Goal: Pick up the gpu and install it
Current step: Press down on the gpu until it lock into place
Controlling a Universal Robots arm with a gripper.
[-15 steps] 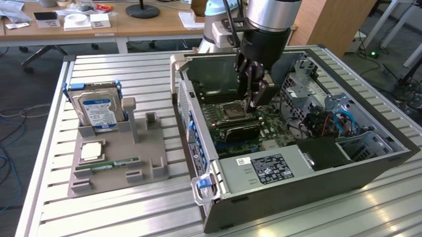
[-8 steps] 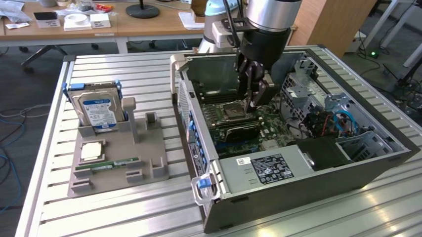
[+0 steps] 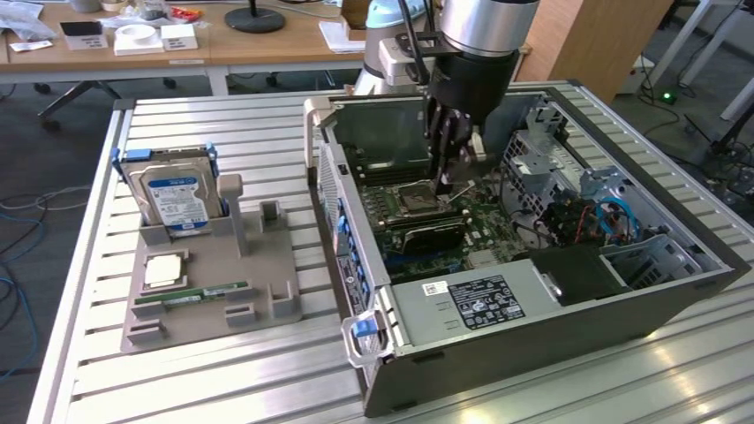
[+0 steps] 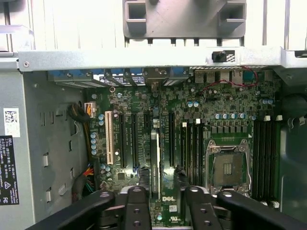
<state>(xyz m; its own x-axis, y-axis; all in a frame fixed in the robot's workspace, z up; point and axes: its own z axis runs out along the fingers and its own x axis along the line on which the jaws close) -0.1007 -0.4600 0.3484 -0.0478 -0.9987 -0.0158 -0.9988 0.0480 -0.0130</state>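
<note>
Slatted metal surface (image 3: pixel 236 371) carries one open computer case (image 3: pixel 566 300); one hand (image 3: pixel 454 181) is partly open inside; wooden desks (image 3: pixel 177 49) behind.

White "DELL" lettering on the green motherboard (image 4: pixel 165 199), small unreadable print on the white sticker (image 4: pixel 11 122) and black label (image 4: pixel 8 170) of the case wall
</note>
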